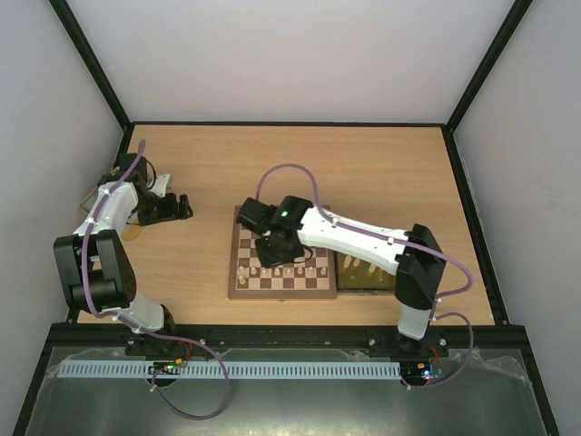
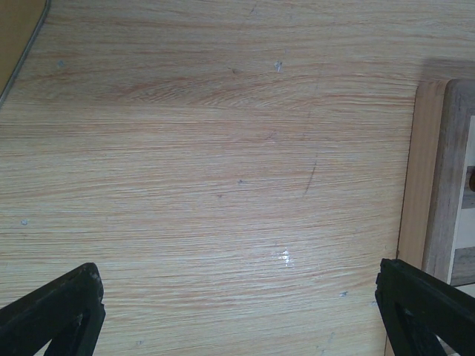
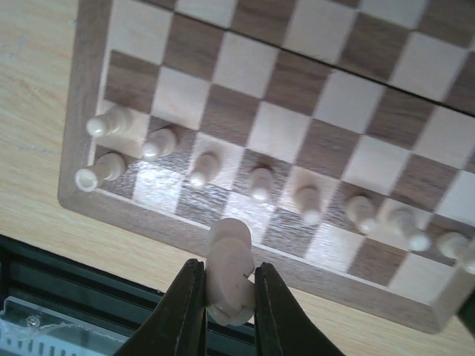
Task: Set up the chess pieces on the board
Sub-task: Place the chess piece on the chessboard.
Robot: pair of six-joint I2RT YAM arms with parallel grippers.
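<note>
Right wrist view showed right gripper pinching a cream piece above the board; upright lowering onto a free edge square was advised. Left gripper stood wide, empty

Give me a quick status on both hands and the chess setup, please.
Left hand open over the table. Right hand shut on a cream piece, above the board near edge. Row of cream pieces close by.

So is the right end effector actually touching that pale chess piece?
Touching. In the right wrist view, both fingers of the right end effector press against the pale chess piece, no gap visible.
</note>
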